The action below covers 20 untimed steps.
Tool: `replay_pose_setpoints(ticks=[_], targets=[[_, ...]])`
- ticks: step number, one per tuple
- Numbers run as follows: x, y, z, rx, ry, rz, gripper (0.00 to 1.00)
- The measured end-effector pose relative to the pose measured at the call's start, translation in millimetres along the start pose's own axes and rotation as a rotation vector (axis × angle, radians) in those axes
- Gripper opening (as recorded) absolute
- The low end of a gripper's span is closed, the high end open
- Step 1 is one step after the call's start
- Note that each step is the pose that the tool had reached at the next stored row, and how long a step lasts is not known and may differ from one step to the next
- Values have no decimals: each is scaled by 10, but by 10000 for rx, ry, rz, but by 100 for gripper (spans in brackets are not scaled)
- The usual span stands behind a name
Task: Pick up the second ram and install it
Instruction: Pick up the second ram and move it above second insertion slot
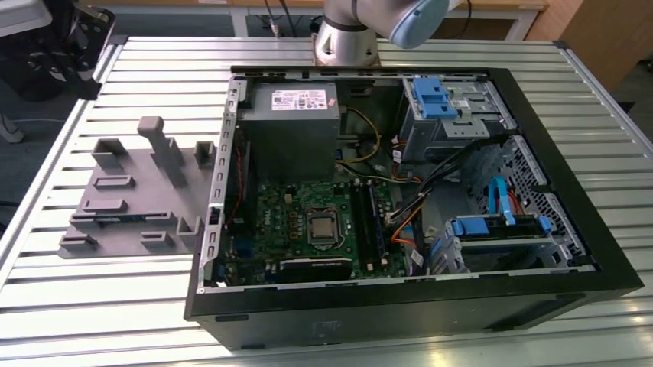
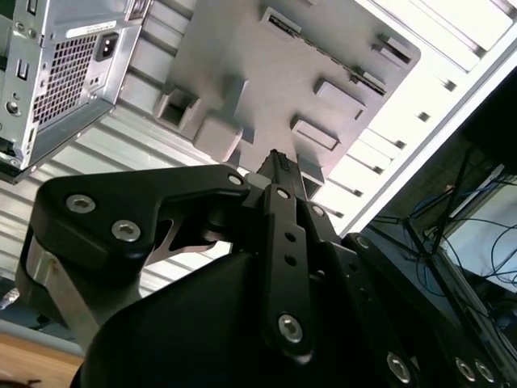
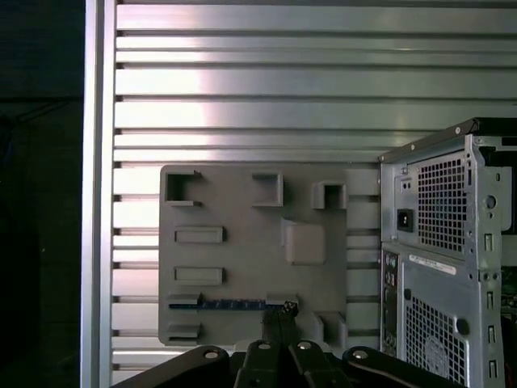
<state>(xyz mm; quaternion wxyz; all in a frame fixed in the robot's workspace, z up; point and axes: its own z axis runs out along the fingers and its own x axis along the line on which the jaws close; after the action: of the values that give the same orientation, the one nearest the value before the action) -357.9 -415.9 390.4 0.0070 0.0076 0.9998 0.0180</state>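
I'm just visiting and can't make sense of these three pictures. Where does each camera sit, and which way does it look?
Exterior view: off the arm, above the table, looking down into the open computer case; the arm's base shows at the top.
First wrist view: on the arm, looking straight down past the gripper at the grey holder block and the blue ram strip.
Second wrist view: on the arm, looking slantwise along the gripper's black links at the same holder.
All three share the holder and the case.

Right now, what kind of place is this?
Probably a robot lab or workshop: a robot arm stands at a slatted metal table bearing an opened computer case, and a grey holder block carries a blue ram strip.
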Motion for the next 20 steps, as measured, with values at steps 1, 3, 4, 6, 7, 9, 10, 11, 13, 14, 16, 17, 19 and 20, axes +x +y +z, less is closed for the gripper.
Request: replay_pose_setpoints(ticks=[1,3,4,6,7,9,10,11,13,14,16,17,19,20], targets=[[16,-6,1,-1,-1,-16,11],[36,-24,-1,0,2,-51,11],[39,-32,-1,0,4,-80,11],[39,-39,0,-3,7,-216,11],[39,-39,0,-5,11,-316,11],[39,-41,0,-7,20,-560,11],[39,-41,0,-9,24,-673,11],[40,-41,0,-9,26,-727,11],[39,-41,1,-10,26,-743,11],[39,-41,1,-10,26,-746,11],[39,-41,0,-10,27,-752,11],[39,-41,0,-10,27,-755,11],[39,-41,1,-11,27,-764,11],[39,-41,0,-11,28,-770,11]])
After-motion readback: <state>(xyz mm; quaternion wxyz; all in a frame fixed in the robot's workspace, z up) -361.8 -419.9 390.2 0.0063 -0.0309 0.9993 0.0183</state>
